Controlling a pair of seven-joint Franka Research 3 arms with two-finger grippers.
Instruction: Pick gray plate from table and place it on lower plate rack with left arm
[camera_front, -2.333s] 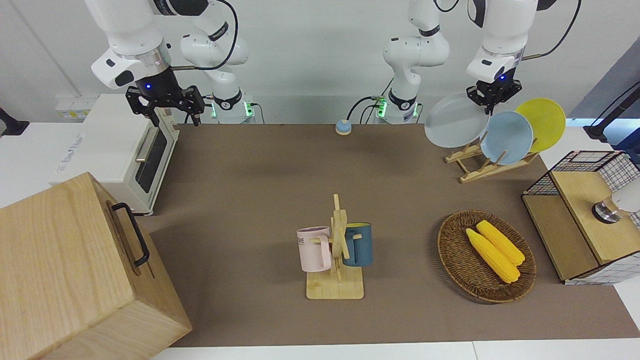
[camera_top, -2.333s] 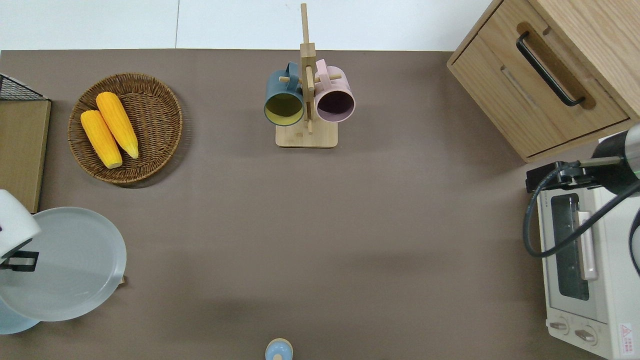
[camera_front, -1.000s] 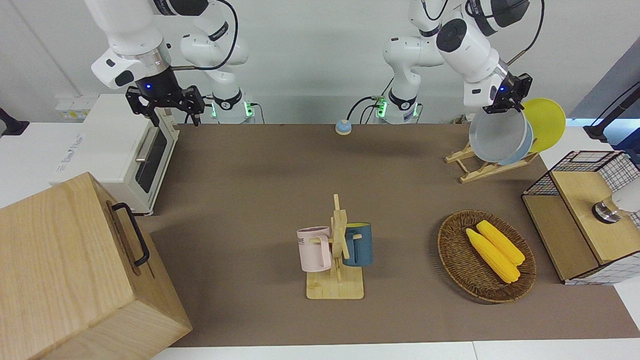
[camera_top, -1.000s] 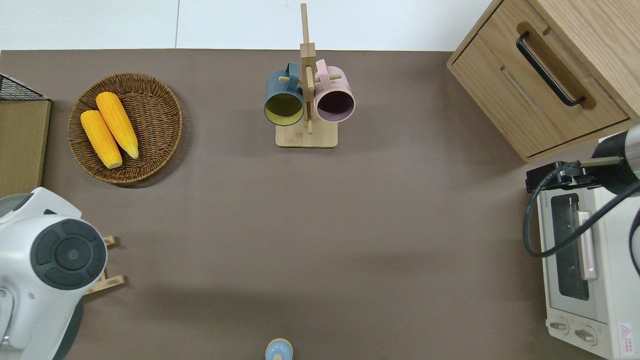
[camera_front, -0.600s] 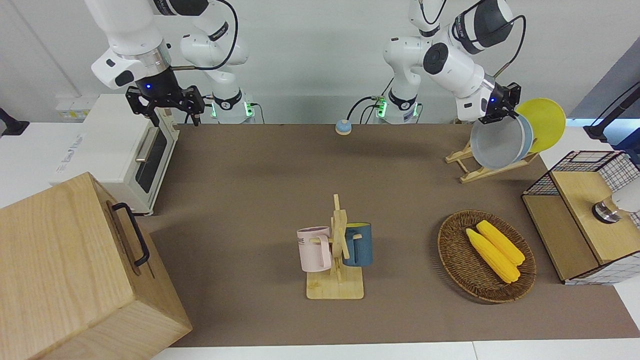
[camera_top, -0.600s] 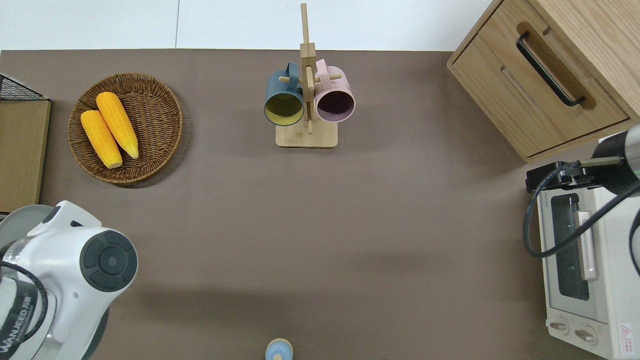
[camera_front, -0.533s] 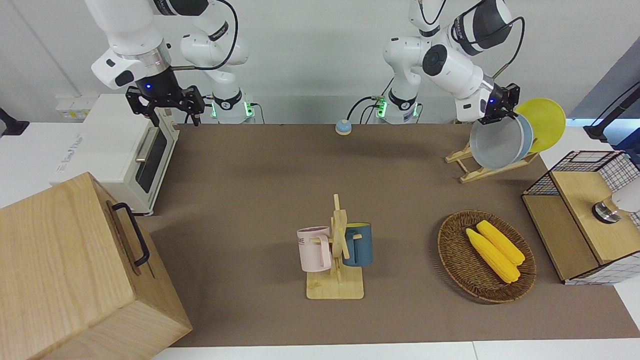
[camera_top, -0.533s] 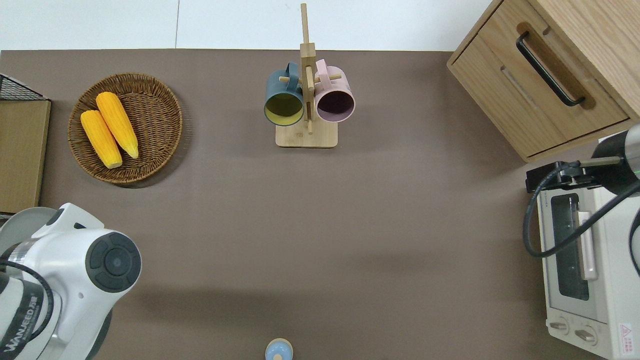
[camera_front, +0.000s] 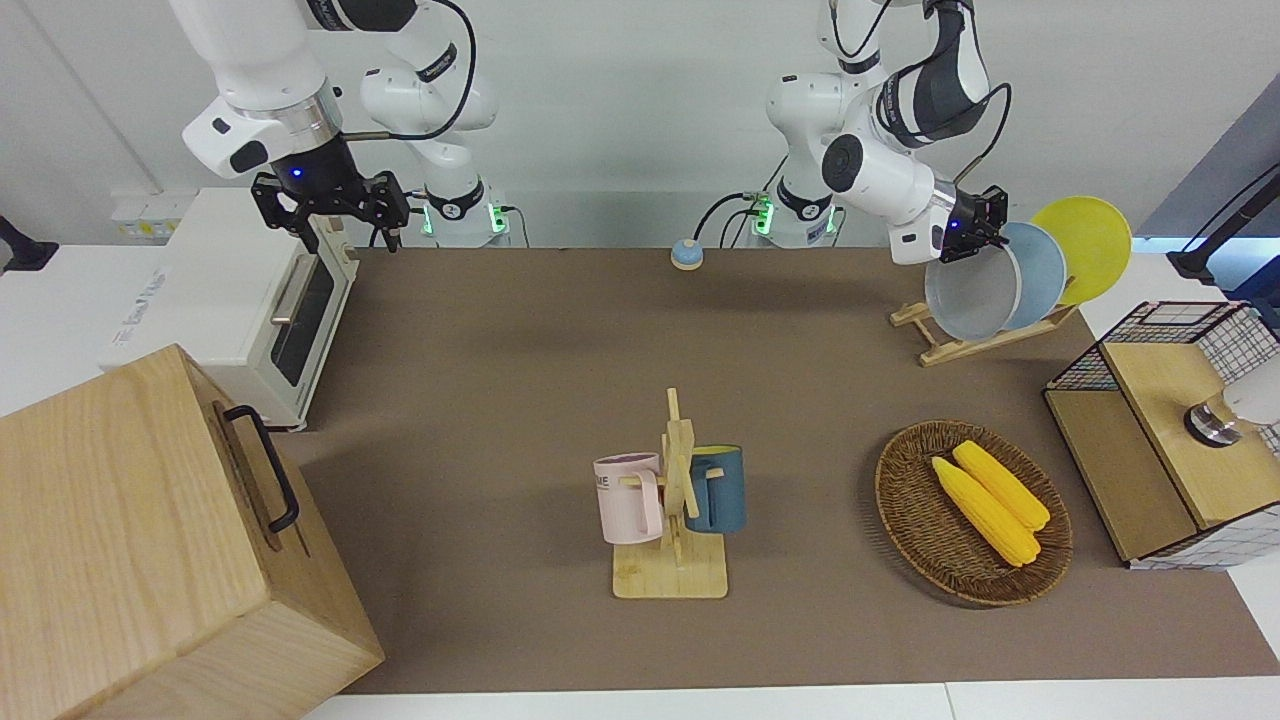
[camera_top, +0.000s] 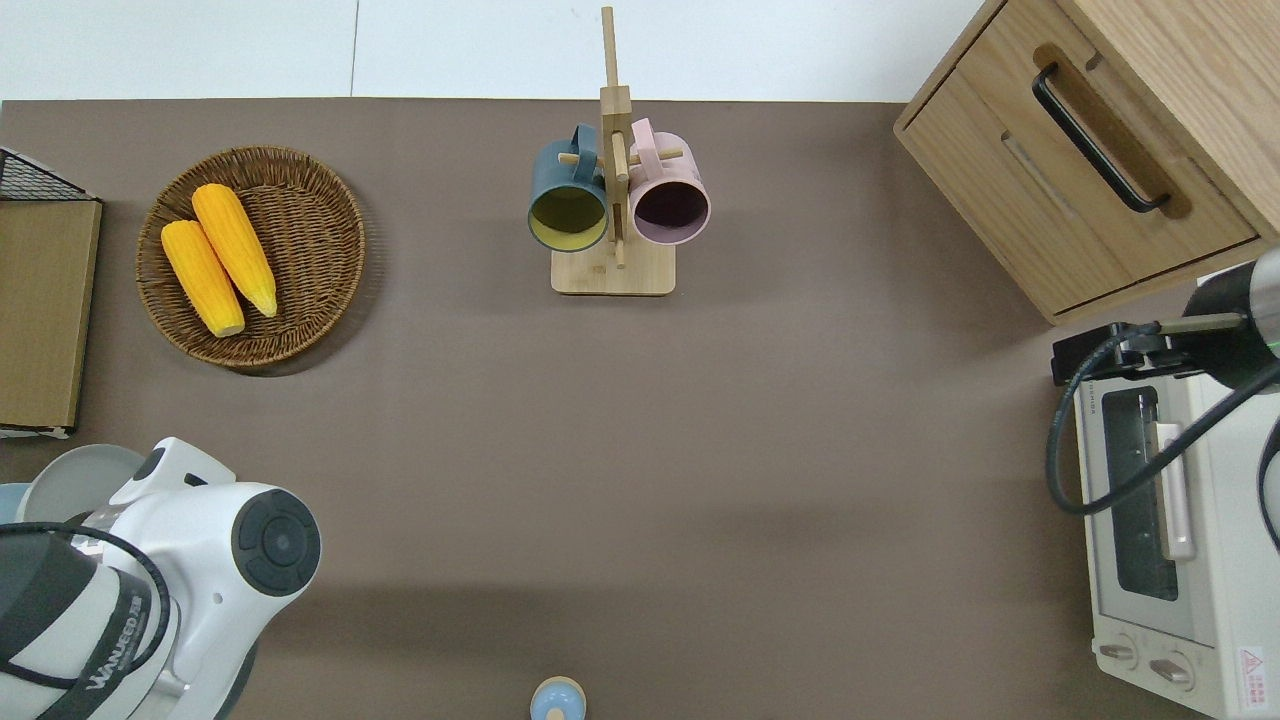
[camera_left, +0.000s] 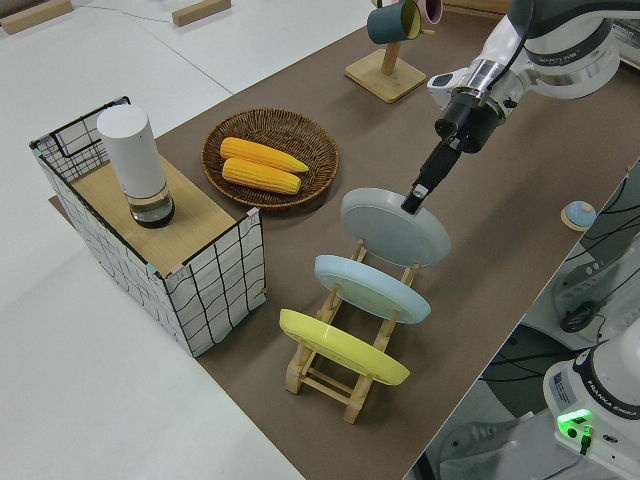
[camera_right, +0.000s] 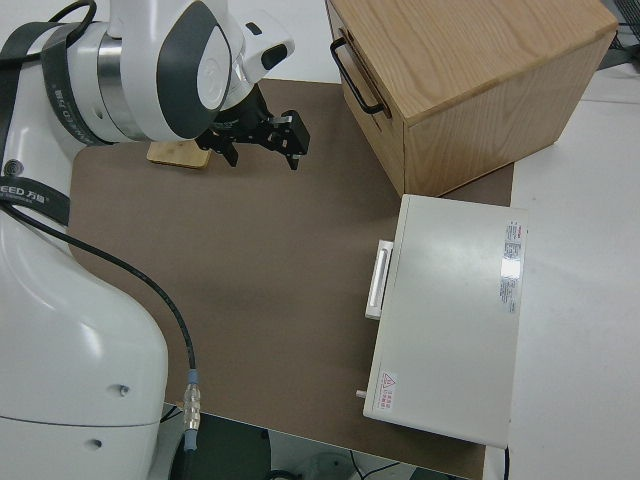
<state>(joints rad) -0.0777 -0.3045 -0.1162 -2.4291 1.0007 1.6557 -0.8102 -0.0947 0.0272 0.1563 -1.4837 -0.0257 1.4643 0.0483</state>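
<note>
brown table mat (camera_front: 500, 380) under everything. nearest the left gripper's fingers (camera_left: 413, 200): slanted plate rack (camera_left: 345, 375). farther out: wicker basket (camera_front: 973, 512), wire crate (camera_front: 1165, 430), then mug stand (camera_front: 672, 520) mid-table. well apart from those fingers, at the right arm's end: toaster oven (camera_front: 230, 300) and wooden cabinet (camera_front: 150, 540). small blue knob (camera_front: 686, 254) near the bases.
</note>
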